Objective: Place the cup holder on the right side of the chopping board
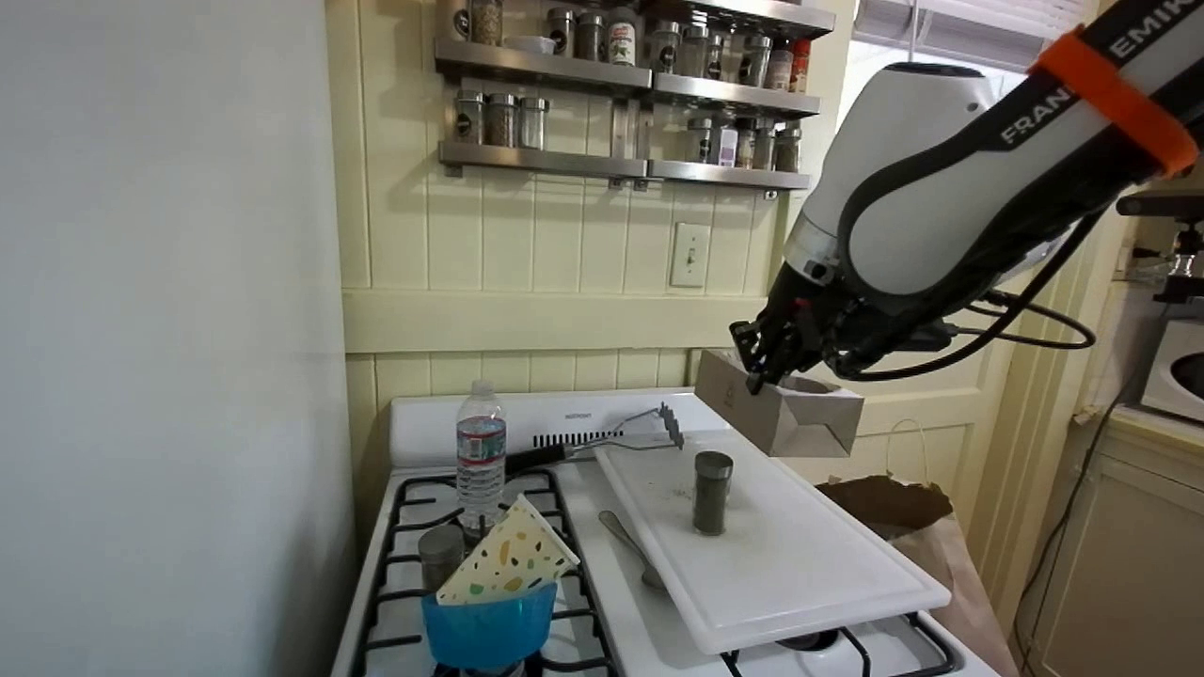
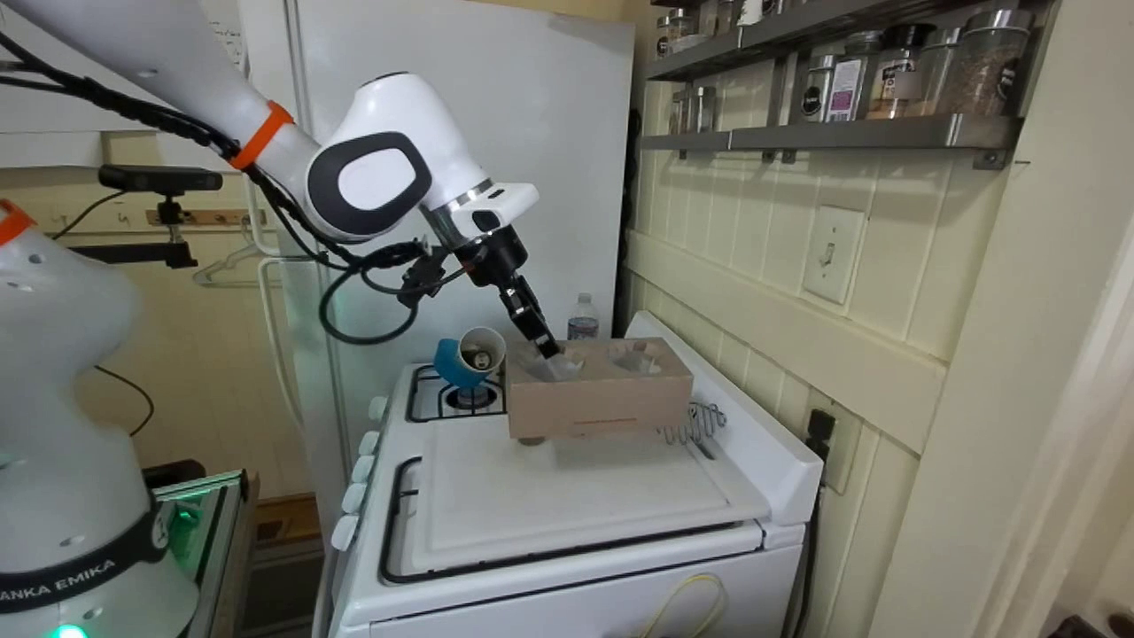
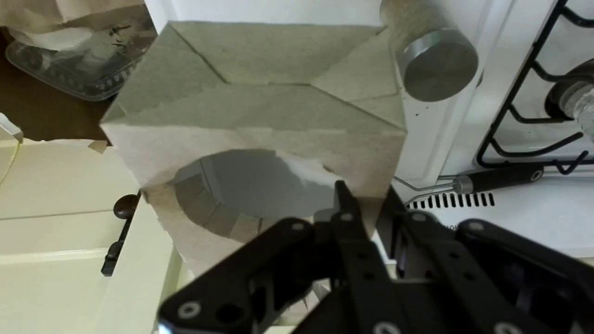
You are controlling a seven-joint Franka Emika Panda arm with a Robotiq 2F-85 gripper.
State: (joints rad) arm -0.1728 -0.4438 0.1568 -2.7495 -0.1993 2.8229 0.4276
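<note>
The cup holder, a grey-brown cardboard tray with round openings (image 1: 818, 418), is held in the air above the far part of the white chopping board (image 1: 818, 564). It also shows in an exterior view (image 2: 598, 408) and in the wrist view (image 3: 260, 106). My gripper (image 3: 366, 197) is shut on a side wall of the holder, one finger inside an opening and one outside. The gripper shows in both exterior views (image 1: 755, 365) (image 2: 547, 346). The chopping board lies on the stove (image 2: 585, 496). A small grey jar (image 1: 711, 494) stands on it, mostly hidden behind the holder in an exterior view.
A masher (image 1: 602, 447) lies at the board's back corner and a spoon (image 1: 630, 550) beside the board. A bottle (image 1: 481, 461), a blue cup (image 1: 489, 625) and a patterned cup (image 1: 513, 555) are on the burner grate. A paper bag (image 1: 950, 564) stands beside the stove.
</note>
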